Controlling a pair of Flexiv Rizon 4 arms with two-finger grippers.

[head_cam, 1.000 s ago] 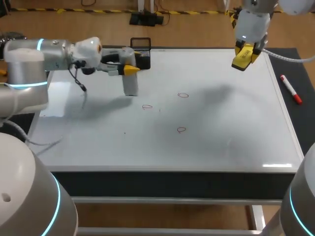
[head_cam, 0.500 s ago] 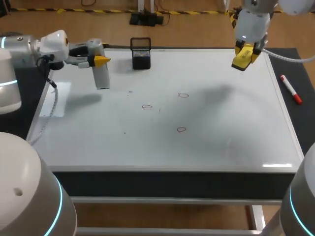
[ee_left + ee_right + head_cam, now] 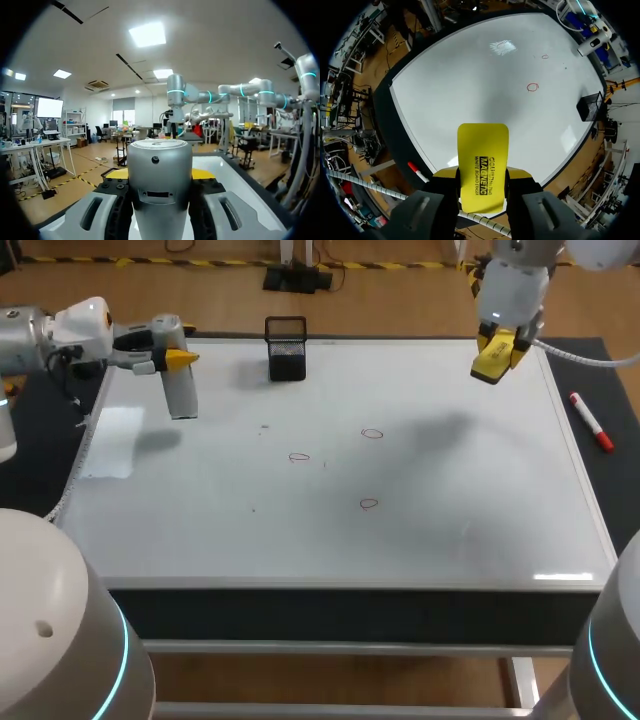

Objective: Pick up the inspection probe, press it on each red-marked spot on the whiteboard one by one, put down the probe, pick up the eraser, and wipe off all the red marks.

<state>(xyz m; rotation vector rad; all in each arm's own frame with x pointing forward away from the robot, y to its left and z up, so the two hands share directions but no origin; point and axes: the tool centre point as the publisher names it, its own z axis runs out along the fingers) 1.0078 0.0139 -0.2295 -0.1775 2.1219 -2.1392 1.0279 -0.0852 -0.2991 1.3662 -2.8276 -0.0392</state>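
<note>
The grey cylindrical probe (image 3: 181, 392) hangs upright over the whiteboard's (image 3: 450, 530) far left corner, with my left gripper (image 3: 172, 359) shut on its upper part. In the left wrist view the probe (image 3: 160, 165) fills the gap between the yellow tips of the left gripper (image 3: 160, 175). My right gripper (image 3: 497, 348) is high over the far right of the board, shut on the yellow eraser (image 3: 491, 362); the wrist view shows the eraser (image 3: 482, 155) clamped in that gripper (image 3: 481, 186). Three small red rings (image 3: 372, 434), (image 3: 299, 457), (image 3: 369, 504) are drawn mid-board.
A black mesh holder (image 3: 287, 348) stands at the board's far edge, right of the probe. A red marker (image 3: 591, 422) lies on the dark mat beyond the board's right edge. A pale patch (image 3: 112, 440) marks the board's left side.
My left arm has swung left with the probe, from beside the black holder to the board's far left corner. The right arm and eraser have not moved.
</note>
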